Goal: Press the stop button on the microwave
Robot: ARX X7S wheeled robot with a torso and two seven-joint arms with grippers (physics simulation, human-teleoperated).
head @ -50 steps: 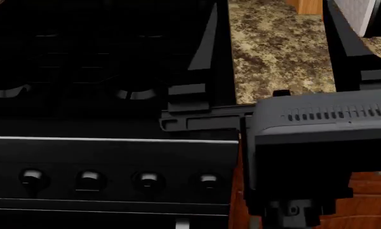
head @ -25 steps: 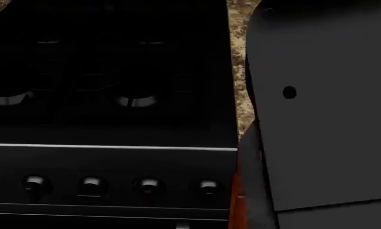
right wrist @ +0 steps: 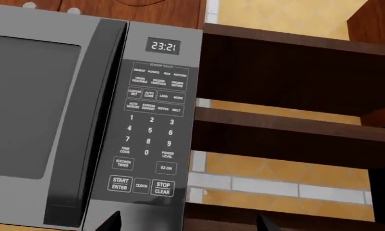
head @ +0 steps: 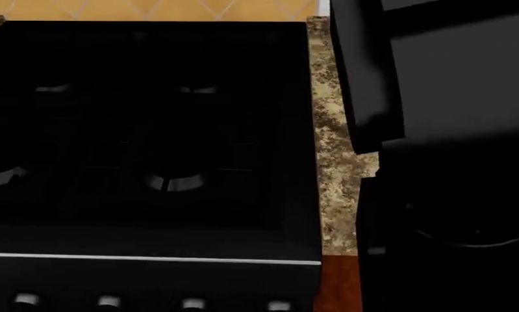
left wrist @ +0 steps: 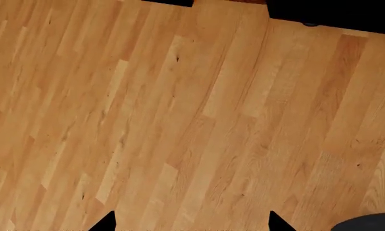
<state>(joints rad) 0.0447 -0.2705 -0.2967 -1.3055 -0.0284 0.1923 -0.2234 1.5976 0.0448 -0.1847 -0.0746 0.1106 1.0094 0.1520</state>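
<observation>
One microwave [right wrist: 89,115], faced by my right gripper [right wrist: 186,222], fingers spread, off its STOP/CLEAR button [right wrist: 163,187]. My left gripper [left wrist: 189,224]: fingers apart over wood floor [left wrist: 179,120]. Stove [head: 147,130] below.

Below you: light honey-toned wood plank floor [left wrist: 179,120], boards running diagonally across the left wrist view. Ahead of you in the head view: wide black stove top with dark burner grates [head: 147,130], silver trim strip along its front edge, row of small round knobs [head: 189,303] under it. Just right of the stove, a narrow strip of speckled brown granite countertop [head: 333,169]. Orange diamond-tiled backsplash [head: 155,9] behind. Dark brown wooden shelves [right wrist: 288,134] sit against a yellow-and-white tiled wall [right wrist: 276,187].
</observation>
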